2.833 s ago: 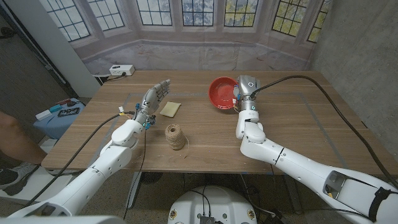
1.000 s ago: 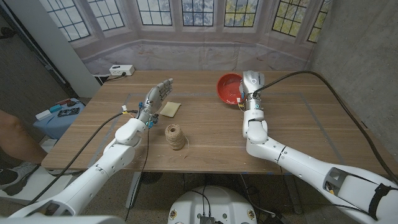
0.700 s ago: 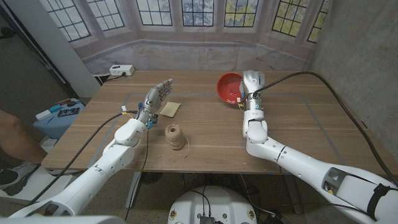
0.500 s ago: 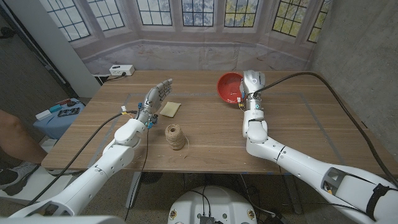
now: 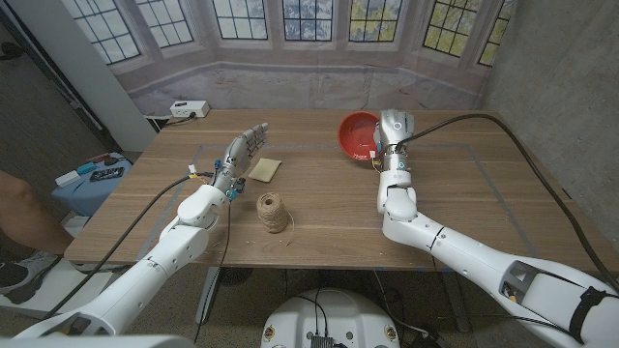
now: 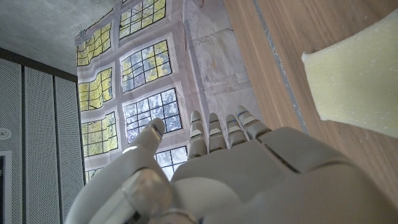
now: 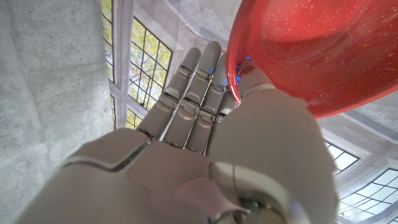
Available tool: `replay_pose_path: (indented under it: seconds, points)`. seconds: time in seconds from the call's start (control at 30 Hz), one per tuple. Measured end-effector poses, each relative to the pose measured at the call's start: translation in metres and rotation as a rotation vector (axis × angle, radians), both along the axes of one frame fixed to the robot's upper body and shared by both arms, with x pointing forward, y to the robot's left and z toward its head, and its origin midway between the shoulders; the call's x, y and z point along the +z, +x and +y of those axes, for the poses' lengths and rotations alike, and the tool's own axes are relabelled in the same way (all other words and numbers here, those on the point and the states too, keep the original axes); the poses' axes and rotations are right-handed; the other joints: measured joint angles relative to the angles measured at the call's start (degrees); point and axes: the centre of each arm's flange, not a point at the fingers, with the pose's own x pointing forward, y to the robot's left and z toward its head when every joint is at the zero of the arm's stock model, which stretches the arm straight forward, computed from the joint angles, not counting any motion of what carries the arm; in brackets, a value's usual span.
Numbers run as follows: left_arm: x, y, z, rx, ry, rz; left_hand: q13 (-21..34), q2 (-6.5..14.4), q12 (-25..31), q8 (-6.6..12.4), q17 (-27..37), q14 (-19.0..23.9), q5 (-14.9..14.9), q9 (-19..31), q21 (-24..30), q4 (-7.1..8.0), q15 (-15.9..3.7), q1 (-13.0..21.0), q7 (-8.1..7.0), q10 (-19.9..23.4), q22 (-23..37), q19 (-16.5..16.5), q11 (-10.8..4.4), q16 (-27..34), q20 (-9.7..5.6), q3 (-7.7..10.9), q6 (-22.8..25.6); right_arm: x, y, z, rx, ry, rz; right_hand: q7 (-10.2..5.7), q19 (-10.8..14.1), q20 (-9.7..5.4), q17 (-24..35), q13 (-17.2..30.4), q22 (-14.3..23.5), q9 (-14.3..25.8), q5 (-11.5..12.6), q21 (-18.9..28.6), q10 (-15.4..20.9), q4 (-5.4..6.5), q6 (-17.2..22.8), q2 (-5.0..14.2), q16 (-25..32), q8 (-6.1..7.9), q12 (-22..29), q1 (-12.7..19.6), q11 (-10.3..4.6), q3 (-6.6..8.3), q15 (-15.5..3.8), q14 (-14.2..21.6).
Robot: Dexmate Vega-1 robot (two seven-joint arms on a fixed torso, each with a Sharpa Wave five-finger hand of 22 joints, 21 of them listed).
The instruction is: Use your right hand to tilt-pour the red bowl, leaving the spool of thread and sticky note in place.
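My right hand point(image 5: 385, 135) grips the rim of the red bowl point(image 5: 356, 134) and holds it lifted and tipped on its side over the far right part of the table. The bowl point(image 7: 317, 50) fills the upper right of the right wrist view, its rim pinched between my thumb and fingers point(image 7: 193, 81). The spool of thread point(image 5: 273, 212) stands upright near the table's middle front. The pale yellow sticky note point(image 5: 264, 169) lies beyond it. My left hand point(image 5: 242, 152) is held up just left of the note, fingers apart and straight, holding nothing. The note point(image 6: 357, 84) lies close beside that hand point(image 6: 249, 168).
The wooden table point(image 5: 464, 203) has tape lines marked on it. A white power strip point(image 5: 189, 109) sits at the far left corner. A blue bin point(image 5: 92, 184) stands off the left edge, and part of a person point(image 5: 24, 217) is at the picture's left edge.
The bowl was already held up in my right hand and has moved a little up and to the right. Over the last second it has barely moved. My left hand, the spool and the note have stayed put.
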Motion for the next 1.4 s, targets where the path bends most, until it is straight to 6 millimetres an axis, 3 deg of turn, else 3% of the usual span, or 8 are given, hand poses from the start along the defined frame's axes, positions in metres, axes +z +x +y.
replay_pose_path:
  seconds: [0.67, 1.4]
  points:
    - [-0.0027, 0.0007, -0.0002, -0.013, -0.010, 0.005, 0.0, -0.2, 0.0, 0.00, 0.0, 0.0, 0.0, 0.0, -0.1, 0.25, 0.00, 0.2, 0.00, 0.0, 0.0, 0.0, 0.00, 0.0, 0.00, -0.25, 0.0, 0.0097, -0.0075, -0.0020, 0.112, 0.115, 0.141, -0.29, -0.3, -0.29, 0.6, 0.1, 0.0, -0.2, 0.1, 0.4, 0.2, -0.22, -0.3, 0.02, -0.9, -0.06, -0.3, 0.0, -0.40, -0.22, -0.22, 0.2]
    - [-0.0075, -0.0024, 0.0023, -0.003, -0.020, 0.014, 0.0, -0.2, 0.0, 0.01, 0.0, 0.0, 0.0, 0.0, -0.1, 0.49, 0.00, 0.2, 0.01, 0.0, 0.0, 0.0, 0.00, 0.0, -0.01, 0.00, 0.0, 0.0017, -0.0042, -0.0084, 0.221, 0.277, 0.374, -0.41, -0.3, -0.29, 1.4, 0.3, -0.3, -0.3, 0.1, 0.7, 0.2, 0.02, -0.2, 0.18, -1.6, 0.01, -0.4, 0.2, -0.38, -0.46, -0.21, 0.2]
